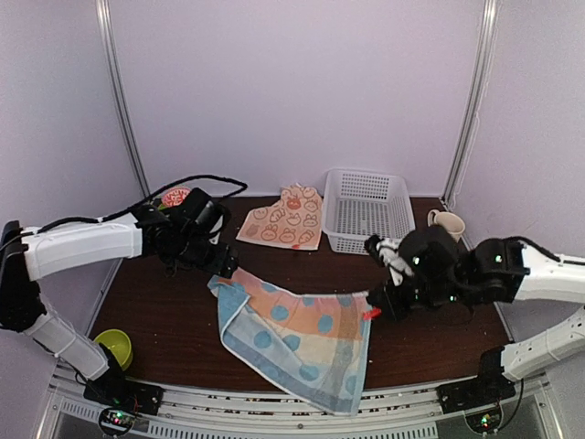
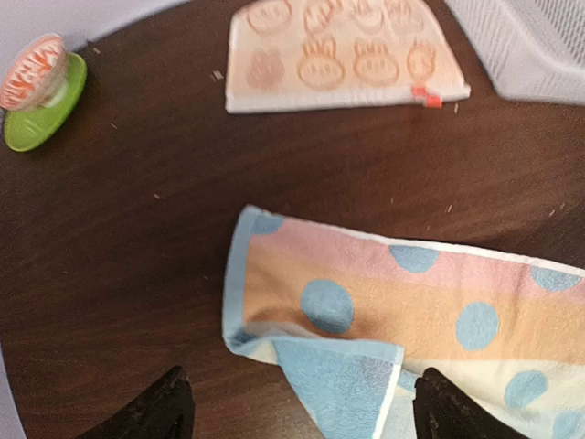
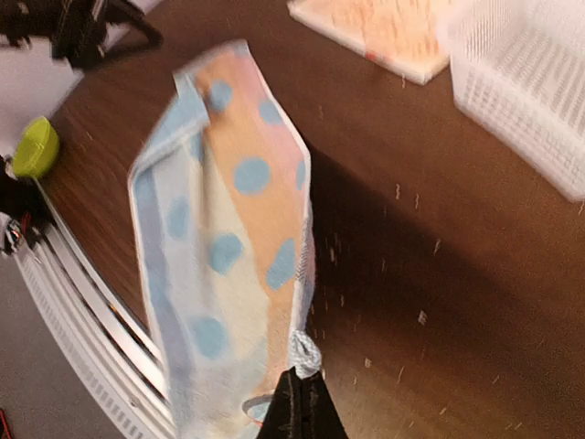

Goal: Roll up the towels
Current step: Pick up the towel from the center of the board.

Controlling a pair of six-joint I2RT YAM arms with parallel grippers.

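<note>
The light blue towel (image 1: 292,338) with peach panels and blue circles lies spread across the table's front, its near corner hanging over the front edge. My right gripper (image 1: 373,306) is shut on its right corner and holds it lifted; the right wrist view shows the pinched hem at the closed tips (image 3: 306,384) and the towel (image 3: 228,229) stretching away. My left gripper (image 1: 224,267) hangs open over the towel's left end, where a corner is folded over (image 2: 352,380) between the spread fingers (image 2: 306,410). The cream rabbit-print towel (image 1: 288,219) (image 2: 343,55) lies folded at the back.
A white basket (image 1: 366,208) stands at the back right with a beige cup (image 1: 445,222) beside it. At the back left is a green saucer holding an orange-and-white item (image 2: 41,87). A yellow-green bowl (image 1: 113,347) sits near the front left corner.
</note>
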